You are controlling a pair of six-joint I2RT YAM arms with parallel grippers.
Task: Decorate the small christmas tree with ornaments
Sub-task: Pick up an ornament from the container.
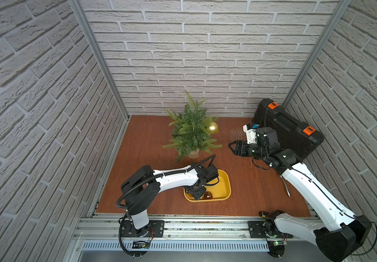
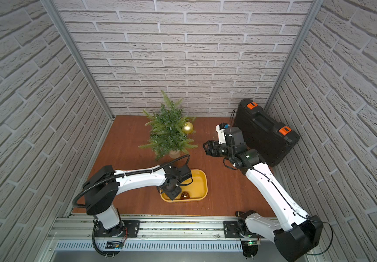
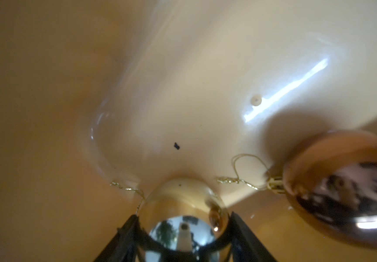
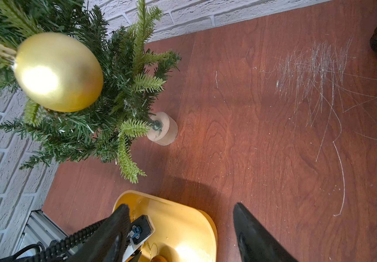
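Observation:
The small christmas tree (image 1: 192, 133) (image 2: 168, 133) (image 4: 106, 90) stands at the back of the wooden table. A matte gold ornament (image 1: 212, 127) (image 2: 187, 127) (image 4: 58, 72) hangs on its right side. In the left wrist view my left gripper (image 3: 183, 215) (image 1: 196, 192) is down in the yellow tray (image 1: 227, 181) (image 2: 203, 179), closing on a shiny mirror-like gold ornament (image 3: 183, 199). Beside it in the tray lies an amber-brown ornament (image 3: 342, 192) (image 1: 207, 195) (image 2: 184, 195). My right gripper (image 1: 231, 146) (image 2: 205, 147) (image 4: 180, 204) hangs open and empty to the right of the tree.
A black tool case (image 1: 287, 131) (image 2: 264, 131) with orange latches leans in the back right corner, just behind the right arm. Brick-pattern walls close in three sides. Bare scratched wood (image 4: 307, 79) lies between tree and case.

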